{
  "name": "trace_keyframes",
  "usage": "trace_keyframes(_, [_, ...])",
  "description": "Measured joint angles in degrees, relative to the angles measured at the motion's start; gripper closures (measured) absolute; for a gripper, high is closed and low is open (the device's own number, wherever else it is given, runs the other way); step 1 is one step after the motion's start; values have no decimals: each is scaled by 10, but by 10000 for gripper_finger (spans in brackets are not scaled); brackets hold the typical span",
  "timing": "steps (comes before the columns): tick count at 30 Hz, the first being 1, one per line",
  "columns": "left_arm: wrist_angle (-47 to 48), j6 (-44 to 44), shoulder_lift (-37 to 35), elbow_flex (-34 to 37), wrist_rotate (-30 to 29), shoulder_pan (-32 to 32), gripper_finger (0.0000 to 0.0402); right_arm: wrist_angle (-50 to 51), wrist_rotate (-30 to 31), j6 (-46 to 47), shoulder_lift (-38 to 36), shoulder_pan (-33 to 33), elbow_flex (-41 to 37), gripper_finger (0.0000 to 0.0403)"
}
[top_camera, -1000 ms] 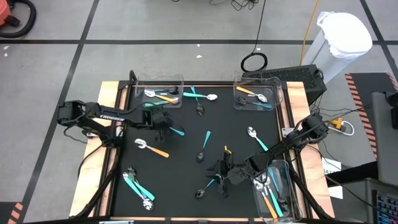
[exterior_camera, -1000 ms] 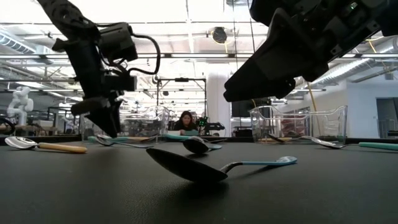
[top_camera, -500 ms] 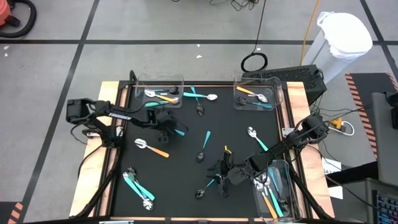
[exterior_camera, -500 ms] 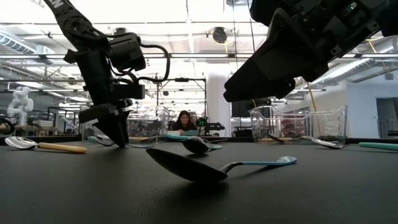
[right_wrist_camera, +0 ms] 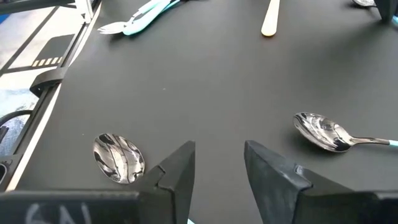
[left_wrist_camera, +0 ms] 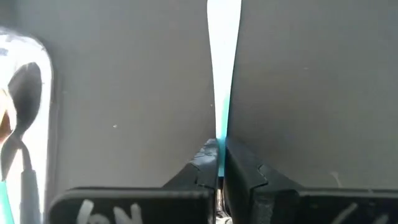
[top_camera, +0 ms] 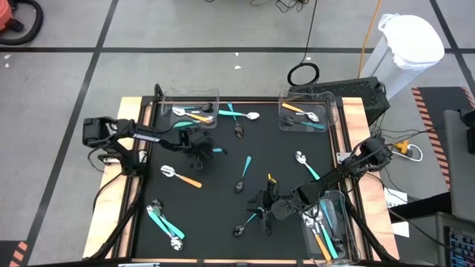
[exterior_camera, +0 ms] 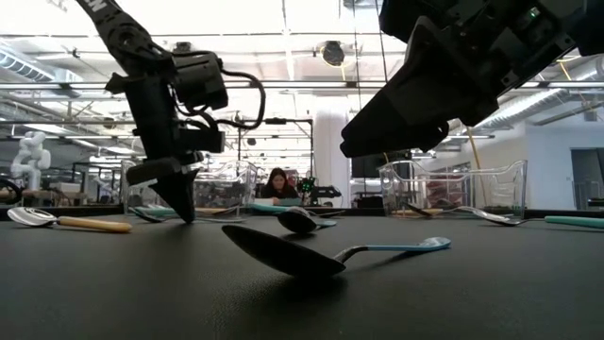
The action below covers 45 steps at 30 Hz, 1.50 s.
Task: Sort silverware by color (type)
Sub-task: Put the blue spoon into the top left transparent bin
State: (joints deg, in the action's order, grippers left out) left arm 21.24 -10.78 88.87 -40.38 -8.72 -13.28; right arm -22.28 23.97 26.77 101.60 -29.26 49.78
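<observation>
Overhead, the left gripper (top_camera: 199, 147) sits low on the black mat (top_camera: 223, 185) near the far-left clear bin (top_camera: 189, 108), over a teal-handled utensil (top_camera: 214, 151) whose handle pokes out toward the mat's middle. The right gripper (top_camera: 267, 204) hovers near the front, just beside the long bin (top_camera: 330, 226) at the right edge. Other silverware lies scattered: an orange-handled spoon (top_camera: 180, 176) just in front of the left gripper, 2 teal pieces near the front-left corner (top_camera: 165, 225), a dark spoon (top_camera: 243, 178) mid-mat and a silver one (top_camera: 306, 165) toward the right.

From table height, the left gripper (exterior_camera: 179, 201) has its tips down on the mat, while the right arm hangs higher in the foreground above a dark spoon with a teal handle (exterior_camera: 311, 255).

In the left wrist view, the fingers (left_wrist_camera: 202, 169) are pinched together on the thin teal handle (left_wrist_camera: 222, 68), which runs straight out between them; the grip sits near the piece's middle, and the head is out of sight.

In the right wrist view, the right fingers (right_wrist_camera: 177, 171) stand apart over bare mat, holding nothing, between 2 silver spoon heads (right_wrist_camera: 118, 157).

The step in hand looks like lifting the pinched piece. Done well, that means rising straight and slowly, since even a grip near the middle on so thin a handle may let it turn or slip, then carrying it level to the bin with matching handles.
</observation>
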Motion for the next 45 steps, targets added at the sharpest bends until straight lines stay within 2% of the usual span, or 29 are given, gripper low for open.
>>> trace_keyframes(9, [73, 7, -49, -67, -102, -5, 394, 1, 0, 9, 0, 0, 0, 268])
trace_keyframes(18, [56, -116, -111, -107, -189, -81, 396, -1, 2, 13, 0, 8, 0, 268])
trace_keyframes(22, [-2, -194, -113, -113, -241, -129, 396, -1, 2, 13, 0, 13, 0, 268])
trace_keyframes(26, [-30, -240, -104, -113, -217, -179, 392, 0, 2, 17, 0, 15, 0, 268])
trace_keyframes(32, [-21, -196, -91, -113, -197, -216, 357, 12, 2, 28, 0, 15, 0, 268])
trace_keyframes(40, [-1, -136, -92, -113, -205, -210, 284, 12, 2, 29, 0, 15, 0, 268])
trace_keyframes(45, [78, -120, -101, -113, -207, -174, 263, 11, 2, 40, 0, 15, 0, 268])
